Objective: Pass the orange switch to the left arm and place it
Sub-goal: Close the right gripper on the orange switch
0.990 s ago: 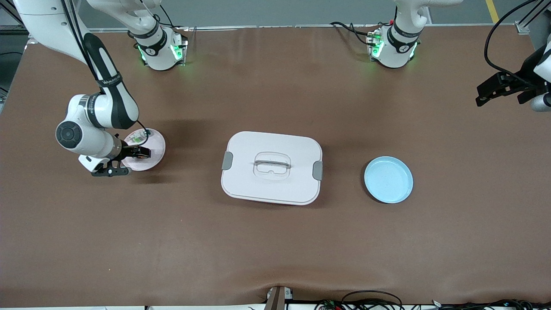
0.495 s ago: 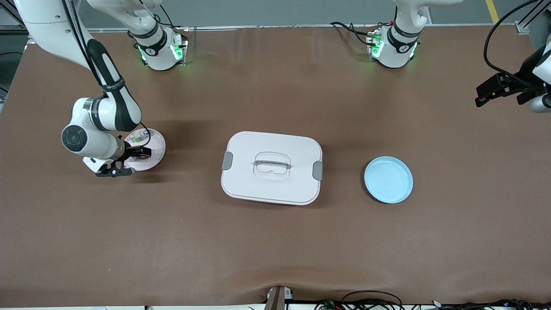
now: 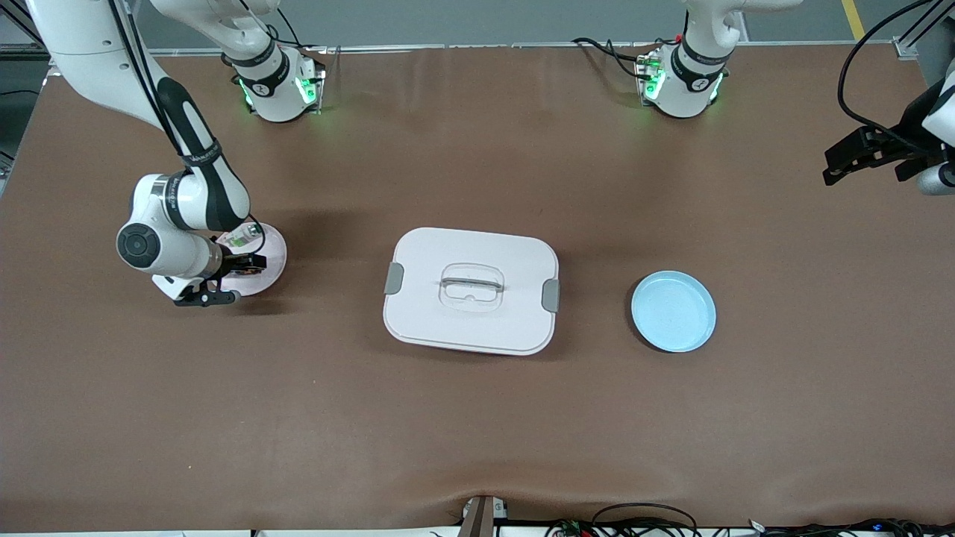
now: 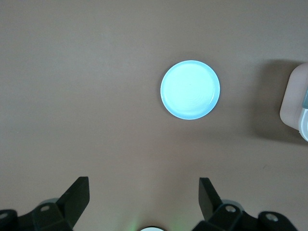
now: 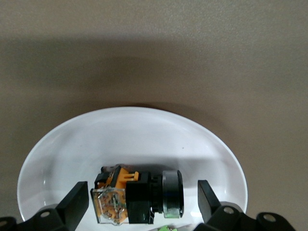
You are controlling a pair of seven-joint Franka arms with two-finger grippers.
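The orange switch [image 5: 137, 195], black with an orange and clear end, lies on its side in a small white plate [image 5: 130, 125] at the right arm's end of the table. My right gripper [image 5: 143, 197] is open and low over that plate [image 3: 274, 250], one finger on each side of the switch, not touching it. In the front view the right gripper [image 3: 246, 262] hides the switch. The white box [image 3: 471, 291] with grey clips stands mid-table. My left gripper [image 3: 832, 168] is open and empty, held high at the left arm's end, and waits.
A light blue plate [image 3: 673, 311] lies between the box and the left arm's end; it also shows in the left wrist view [image 4: 190, 90], with a corner of the box [image 4: 293, 106]. A small clear-and-green component [image 3: 239, 239] shares the white plate.
The right arm's wrist has shifted a little toward the white plate while its gripper stays over the plate. The left arm has not moved.
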